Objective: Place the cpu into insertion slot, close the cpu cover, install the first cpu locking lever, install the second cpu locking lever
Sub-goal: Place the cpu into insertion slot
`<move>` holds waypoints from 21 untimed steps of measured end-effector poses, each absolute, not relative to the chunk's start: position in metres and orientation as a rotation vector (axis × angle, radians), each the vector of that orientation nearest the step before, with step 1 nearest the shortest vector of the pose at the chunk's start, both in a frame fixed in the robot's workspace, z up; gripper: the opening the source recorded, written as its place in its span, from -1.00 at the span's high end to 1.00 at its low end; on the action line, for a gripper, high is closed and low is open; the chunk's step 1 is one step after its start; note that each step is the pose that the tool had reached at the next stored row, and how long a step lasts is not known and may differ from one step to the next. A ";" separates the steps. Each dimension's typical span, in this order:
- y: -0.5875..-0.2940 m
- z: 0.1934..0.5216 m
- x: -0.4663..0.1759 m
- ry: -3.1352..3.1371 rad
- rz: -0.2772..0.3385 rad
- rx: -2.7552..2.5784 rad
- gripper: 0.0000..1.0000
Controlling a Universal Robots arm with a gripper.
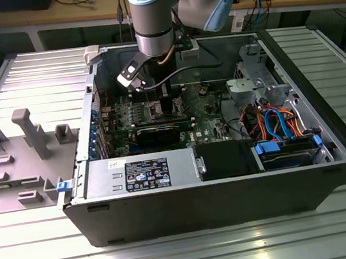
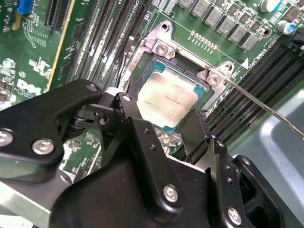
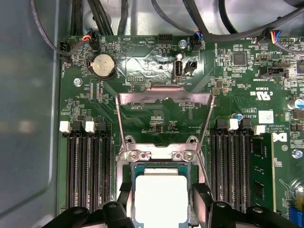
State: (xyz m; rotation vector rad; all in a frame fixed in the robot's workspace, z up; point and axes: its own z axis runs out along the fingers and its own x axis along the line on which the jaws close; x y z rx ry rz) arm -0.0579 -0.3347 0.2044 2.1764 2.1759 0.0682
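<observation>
**Chip in the socket, grip not yet off**

Down inside the open computer case (image 1: 202, 202), centre of the exterior view, low over the green motherboard (image 3: 228, 80). Hinged cpu cover (image 3: 164, 97) standing up and open, clear of the work. At the gripper (image 3: 163, 197), jaws pressed against two opposite edges of the cpu (image 3: 160, 190), pinching it, with the chip lying in the insertion slot (image 3: 156, 155). Looks seated, though hard to swear to it. Could drag the chip askew on a crooked lift and bend socket pins; could snag the thin locking lever (image 2: 266, 107) close by. Print: blue-and-white sticker (image 1: 146, 174) on the power supply (image 1: 181, 167), white lettering across the board, faint text on the chip top, all left unread.
</observation>
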 end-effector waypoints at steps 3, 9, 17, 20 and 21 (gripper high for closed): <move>-0.335 0.210 -0.058 2.176 0.068 2.177 -0.23; -0.335 0.217 -0.057 2.183 0.054 2.183 0.41; -0.335 0.217 -0.056 2.184 0.051 2.185 0.79; -0.335 0.217 -0.056 2.186 0.047 2.186 0.79; -0.335 0.217 -0.056 2.186 0.047 2.187 0.79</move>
